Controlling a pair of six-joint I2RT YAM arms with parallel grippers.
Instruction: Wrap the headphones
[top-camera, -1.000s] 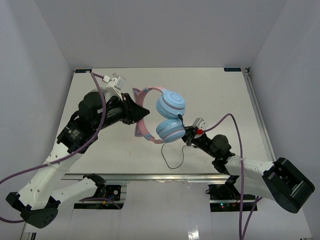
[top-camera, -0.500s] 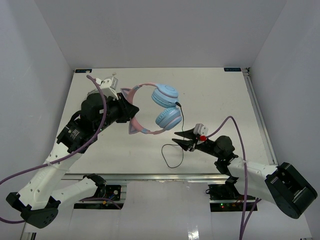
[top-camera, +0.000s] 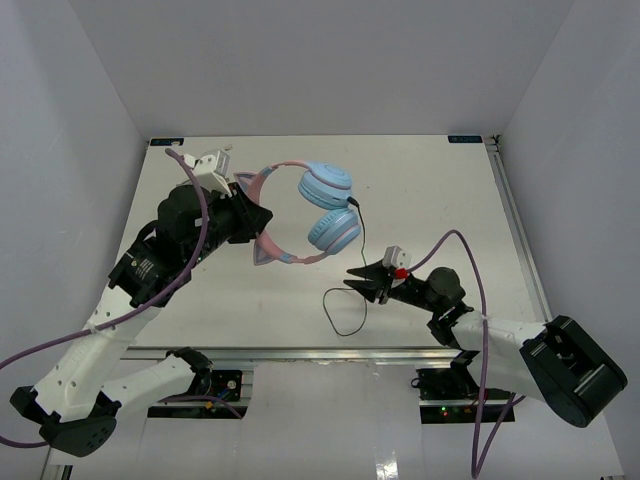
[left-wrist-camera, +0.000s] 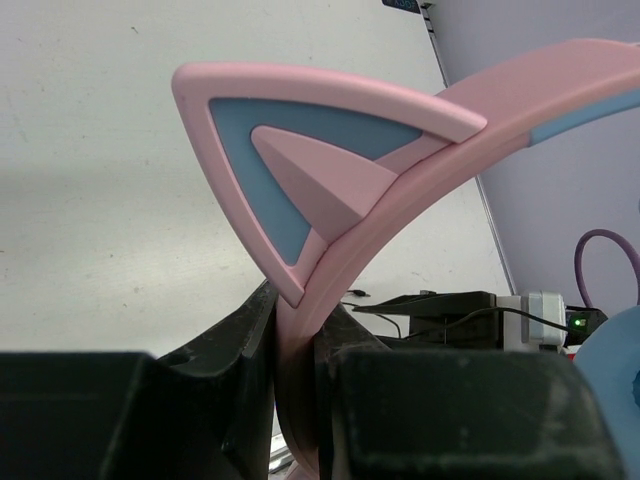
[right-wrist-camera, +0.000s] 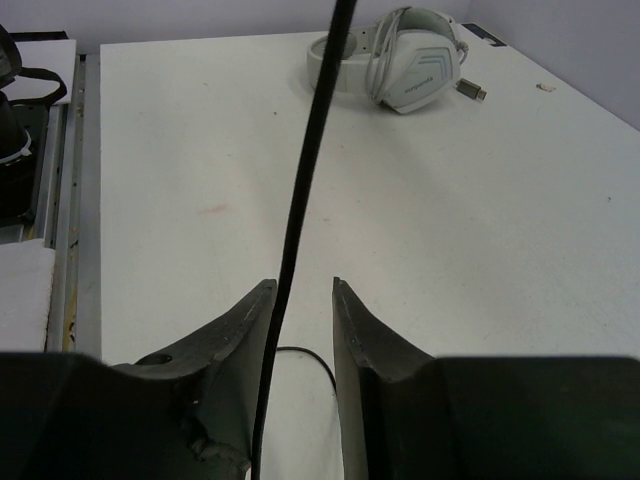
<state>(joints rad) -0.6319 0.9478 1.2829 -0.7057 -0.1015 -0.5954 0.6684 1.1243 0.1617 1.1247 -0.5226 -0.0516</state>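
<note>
The headphones (top-camera: 325, 185) hang above the table with light-blue earcups and a pink cat-ear headband (top-camera: 290, 258). My left gripper (top-camera: 255, 218) is shut on that headband; in the left wrist view the pink band (left-wrist-camera: 400, 190) is pinched between the left gripper's (left-wrist-camera: 297, 310) jaws just below a cat ear (left-wrist-camera: 300, 150). The black cable (top-camera: 362, 235) drops from the upper earcup to my right gripper (top-camera: 352, 280), then loops on the table. The right gripper (right-wrist-camera: 303, 290) is open, and the cable (right-wrist-camera: 305, 170) runs between its jaws, close to the left finger, unpinched.
A grey-white headset (right-wrist-camera: 400, 60) lies on the table far ahead in the right wrist view. The slack cable loop (top-camera: 340, 325) lies near the table's front edge (top-camera: 330, 350). White walls enclose the table on three sides.
My left gripper moved and turned the headphones towards the back left. The right gripper opened, let the cable slip through, and drew back from the earcups towards the front.
</note>
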